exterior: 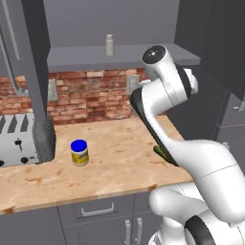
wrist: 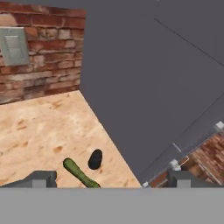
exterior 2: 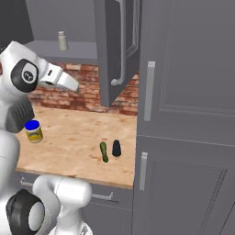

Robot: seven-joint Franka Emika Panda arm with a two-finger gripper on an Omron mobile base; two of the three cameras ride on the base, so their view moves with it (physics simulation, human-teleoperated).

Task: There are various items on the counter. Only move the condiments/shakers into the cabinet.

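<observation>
A light-grey shaker bottle stands on the shelf of the open cabinet. On the counter, the blue-lidded jar with a yellow label sits near the toaster. The black tapered shaker stands upright at the counter's right end, with the thin green vegetable lying beside it. My gripper hangs open and empty, high above the counter, looking down at those two.
A silver toaster stands at the counter's left end. Open cabinet doors hang over the counter. A tall grey panel bounds the counter's right end. Behind it is a brick wall with an outlet.
</observation>
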